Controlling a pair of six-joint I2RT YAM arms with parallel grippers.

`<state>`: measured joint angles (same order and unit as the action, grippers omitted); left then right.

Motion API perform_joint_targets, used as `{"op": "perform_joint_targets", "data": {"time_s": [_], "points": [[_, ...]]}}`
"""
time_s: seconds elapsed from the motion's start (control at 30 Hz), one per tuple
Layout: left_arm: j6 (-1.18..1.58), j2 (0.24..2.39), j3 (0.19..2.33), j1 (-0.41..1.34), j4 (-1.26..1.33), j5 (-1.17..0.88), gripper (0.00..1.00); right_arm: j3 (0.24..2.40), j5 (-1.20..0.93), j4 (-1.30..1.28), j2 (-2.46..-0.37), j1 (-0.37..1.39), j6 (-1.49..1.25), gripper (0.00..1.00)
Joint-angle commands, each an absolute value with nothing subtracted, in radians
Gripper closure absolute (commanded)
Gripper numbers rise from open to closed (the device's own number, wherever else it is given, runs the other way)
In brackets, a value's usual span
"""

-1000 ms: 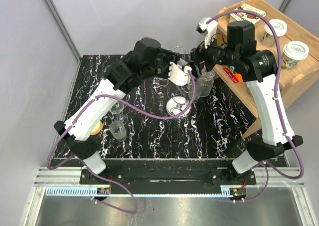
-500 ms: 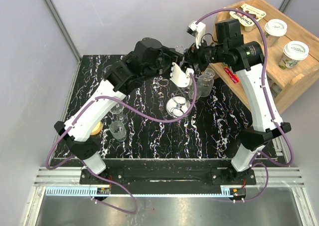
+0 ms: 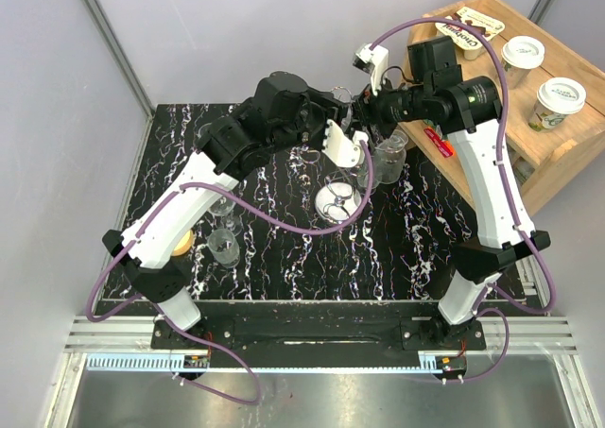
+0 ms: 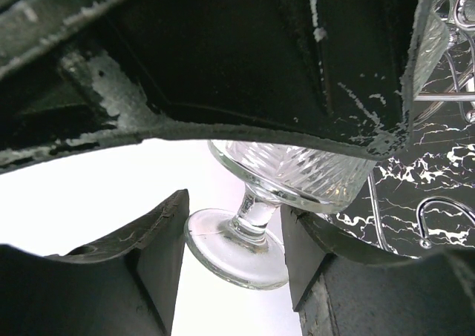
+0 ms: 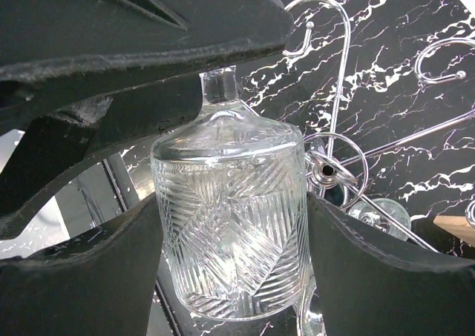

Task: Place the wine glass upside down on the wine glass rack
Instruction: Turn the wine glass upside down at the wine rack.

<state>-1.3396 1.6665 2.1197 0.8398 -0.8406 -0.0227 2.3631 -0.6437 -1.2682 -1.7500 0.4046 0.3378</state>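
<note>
Clear ribbed wine glass [image 5: 230,210] is clamped at its foot by left gripper [image 4: 234,232]. Right gripper [image 5: 230,236] brackets the bowl, grip unclear. It is not yet hung on the shiny chrome wire rack [image 3: 337,201].

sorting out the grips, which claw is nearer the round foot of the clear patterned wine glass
Left. The left claw brackets the clear patterned wine glass at its round foot; the right claw sits around the bowl, away from the foot.
</note>
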Motion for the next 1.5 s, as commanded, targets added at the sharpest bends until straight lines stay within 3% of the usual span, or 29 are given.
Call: {"op": "perform_joint_targets", "data": {"time_s": [0.0, 0.57, 1.13, 1.23, 1.47], "points": [[-1.362, 1.62, 2.194, 0.845, -0.746, -0.023, 1.0, 2.395, -0.684, -1.292, -1.767, 0.399, 0.334, 0.26], [-1.381, 1.643, 2.214, 0.853, -0.73, -0.005, 1.0, 2.393, -0.71, -1.31, -1.779, 0.399, 0.341, 0.16], [-1.388, 1.64, 2.198, 0.873, -0.755, -0.005, 1.0, 2.405, -0.715, -1.307, -1.784, 0.399, 0.327, 0.18], [-1.39, 1.641, 2.195, 0.874, -0.756, -0.005, 1.0, 2.404, -0.721, -1.308, -1.787, 0.399, 0.324, 0.21], [-1.388, 1.641, 2.181, 0.876, -0.767, 0.028, 1.0, 2.404, -0.724, -1.318, -1.789, 0.399, 0.33, 0.38]]}}
